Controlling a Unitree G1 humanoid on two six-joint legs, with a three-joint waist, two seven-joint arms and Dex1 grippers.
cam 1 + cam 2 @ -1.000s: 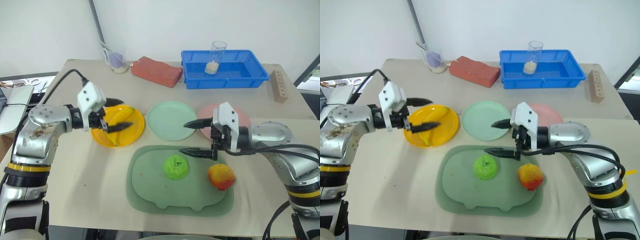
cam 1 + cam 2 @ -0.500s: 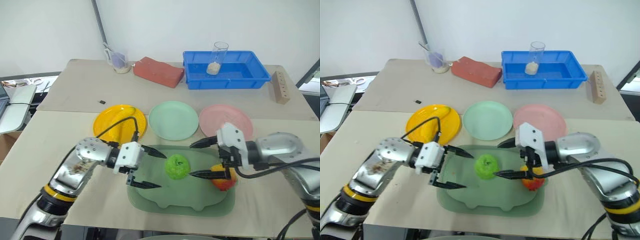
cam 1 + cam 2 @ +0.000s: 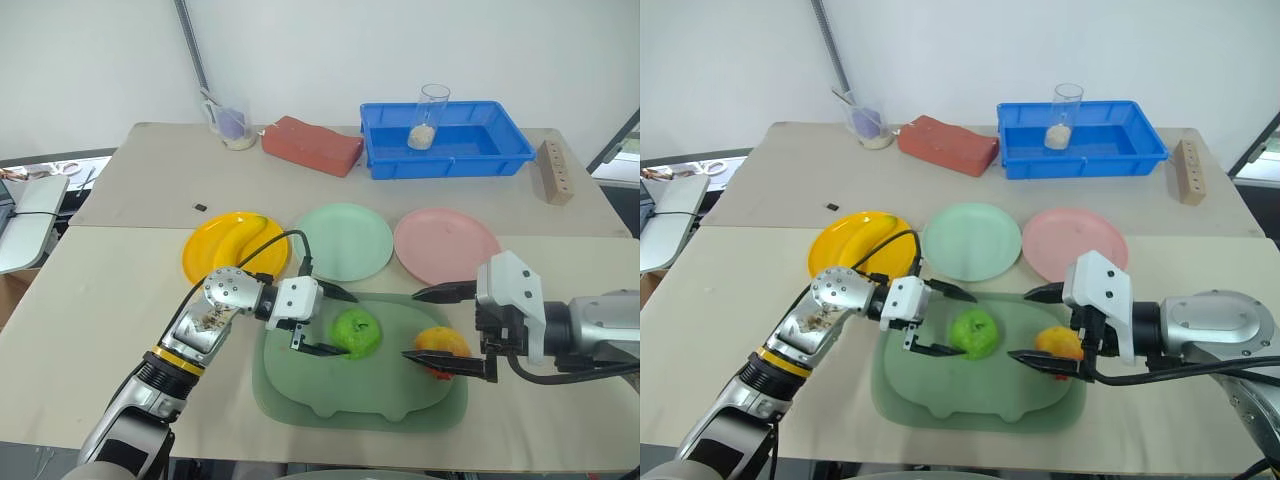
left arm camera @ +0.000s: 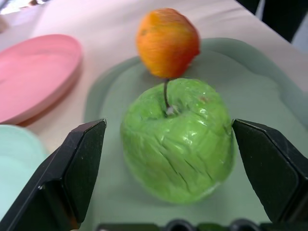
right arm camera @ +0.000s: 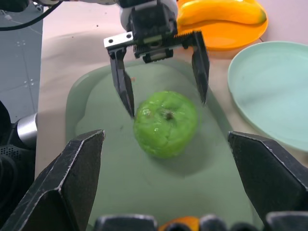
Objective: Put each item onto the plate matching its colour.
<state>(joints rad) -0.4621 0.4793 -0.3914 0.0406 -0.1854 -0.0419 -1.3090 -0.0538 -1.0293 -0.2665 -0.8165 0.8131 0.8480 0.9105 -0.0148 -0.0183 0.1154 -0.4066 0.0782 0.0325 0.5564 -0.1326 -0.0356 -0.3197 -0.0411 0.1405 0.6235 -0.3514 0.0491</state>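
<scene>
While earlier apart, left gripper (image 3: 328, 322) flanks apple (image 3: 354, 333).

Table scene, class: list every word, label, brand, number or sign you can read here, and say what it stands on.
None can be read.
Blue bin, red brick, glass in the bin: no print shows.
Yellow plate, green plate, pink plate, tray: plain.
Small dark item on the table: too small to tell.
</scene>
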